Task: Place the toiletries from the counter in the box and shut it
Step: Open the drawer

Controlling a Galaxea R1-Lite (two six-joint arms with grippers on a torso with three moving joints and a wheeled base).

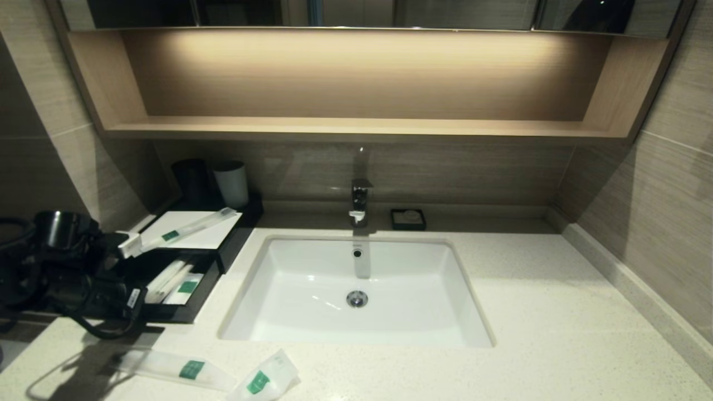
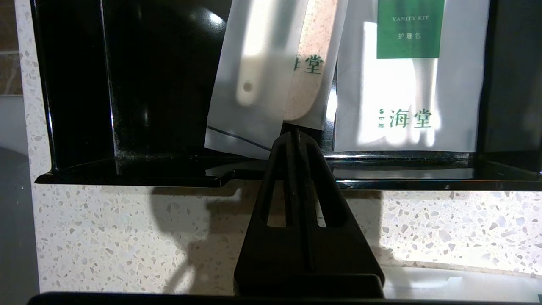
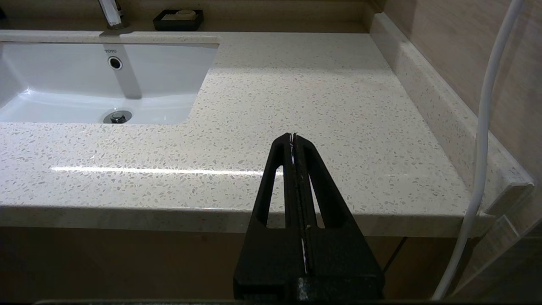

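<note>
We see the left claw (image 2: pixel 295 134) at the left side of the desk (image 1: pixel 529 312), fingers pressed flat together with nothing between them, tip right at the front lip of the box's pulled-out drawer (image 2: pixel 254 176). The box (image 1: pixel 192 253) sits left of the sink (image 1: pixel 356 289), black with a white top panel, drawer out toward the desk's front. One long slim sachet (image 1: pixel 186 228) lies across the white top panel, its near end close to the left arm; we cannot tell if anything grips it. Inside the drawer we see slim packets (image 2: pixel 254 84) overlapping each other, and a wider vanity kit packet (image 2: pixel 408 84) with a green label beside them, flat on the drawer floor. Two sachets are out on the desk near its front edge: a long sachet (image 1: pixel 178 369) and a short wide sachet (image 1: pixel 266 379) just beside it, both in front of the sink's left corner, apart from the box. The right claw (image 3: pixel 293 137) hangs off the desk's front edge on the right side, fingers closed together, most likely on something thin, well apart from everything. Behind the box stand a dark cup (image 1: pixel 191 181) and a white cup (image 1: pixel 231 184). The faucet (image 1: pixel 360 200) is behind the sink, with a small black soap dish (image 1: pixel 408 219) beside it. A wooden shelf (image 1: pixel 356 128) runs above.
</note>
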